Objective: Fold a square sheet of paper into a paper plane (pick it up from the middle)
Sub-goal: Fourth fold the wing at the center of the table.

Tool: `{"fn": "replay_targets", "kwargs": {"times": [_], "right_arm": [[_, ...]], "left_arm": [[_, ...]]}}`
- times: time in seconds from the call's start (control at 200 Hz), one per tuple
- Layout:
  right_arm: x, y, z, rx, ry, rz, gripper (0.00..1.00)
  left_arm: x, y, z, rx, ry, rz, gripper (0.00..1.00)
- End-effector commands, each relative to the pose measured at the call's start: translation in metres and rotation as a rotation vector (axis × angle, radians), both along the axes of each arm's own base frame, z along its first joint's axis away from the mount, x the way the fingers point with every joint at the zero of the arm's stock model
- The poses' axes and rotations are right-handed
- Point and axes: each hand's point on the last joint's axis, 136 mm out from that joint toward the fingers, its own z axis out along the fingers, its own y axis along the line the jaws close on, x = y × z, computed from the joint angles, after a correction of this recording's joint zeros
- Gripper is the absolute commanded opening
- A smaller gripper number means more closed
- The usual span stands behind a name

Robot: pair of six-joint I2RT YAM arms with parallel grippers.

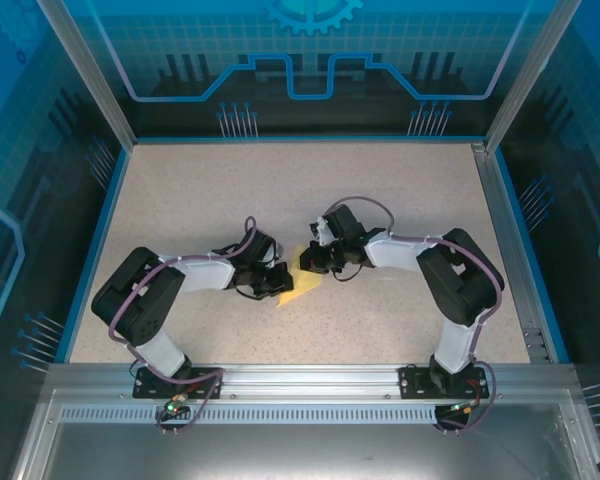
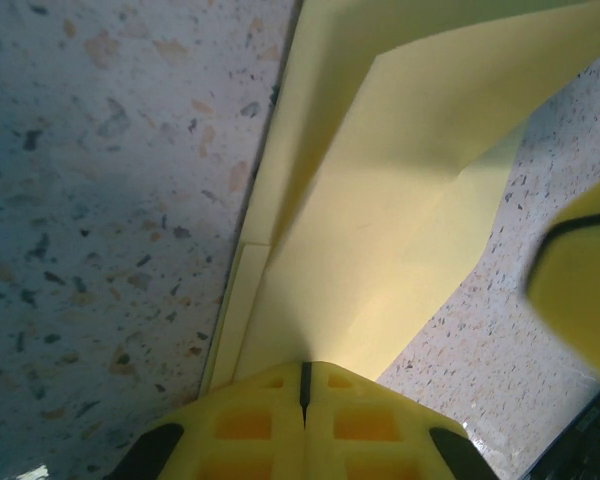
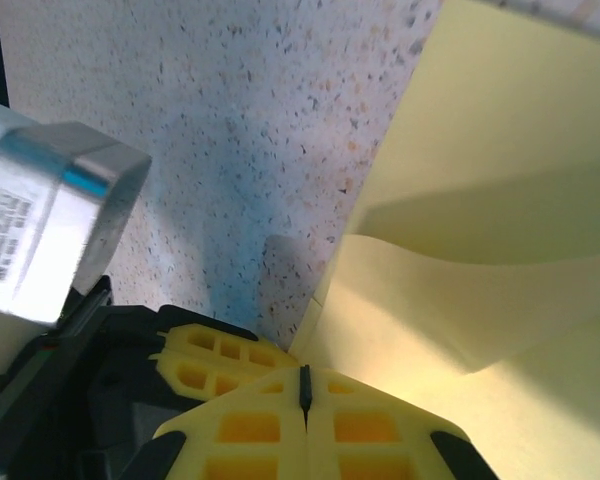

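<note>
Both my arms are reaching into the middle of the table (image 1: 400, 200), nose to nose over the yellow sheet (image 1: 302, 288), which lies there partly folded and not as a flat square. My left gripper (image 2: 303, 385) has its fingers squeezed together with just a thin dark seam between them. The paper runs straight into that seam, so it's pinching the sheet at the near end. From there one long straight edge heads away on the left, with a narrow strip of a lower layer peeking out beside it, and a slanted fold edge crosses the top layer. My right gripper (image 3: 303, 385) is shut too: tips pressed tight, but holding nothing, just above the sheet. A blurry silver block (image 3: 50, 230) sits close on its left, so that side's cramped. A fuzzy yellow blob (image 2: 580, 290) hangs just beside the sheet's right edge, and it's the tip of my right gripper. Otherwise there's loads of bare speckled top toward the back and out to both sides. The blue rim (image 1: 98, 240) and the metal rail (image 1: 510, 250) are well apart from the grippers.
</note>
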Motion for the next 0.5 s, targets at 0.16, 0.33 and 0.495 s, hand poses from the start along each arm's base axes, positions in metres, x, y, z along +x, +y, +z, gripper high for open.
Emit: {"fn": "replay_targets", "kwargs": {"times": [0.16, 0.33, 0.495], "right_arm": [[-0.011, 0.009, -0.025, -0.011, 0.052, 0.031, 0.04], [-0.011, 0.01, -0.024, -0.016, 0.047, 0.036, 0.04], [-0.011, 0.007, -0.021, -0.034, 0.035, 0.039, 0.04]], "left_arm": [[-0.021, 0.034, -0.035, 0.179, 0.082, 0.024, 0.05], [-0.021, 0.035, -0.035, 0.184, 0.082, 0.023, 0.05], [-0.022, 0.035, -0.035, 0.184, 0.079, 0.02, 0.05]]}}
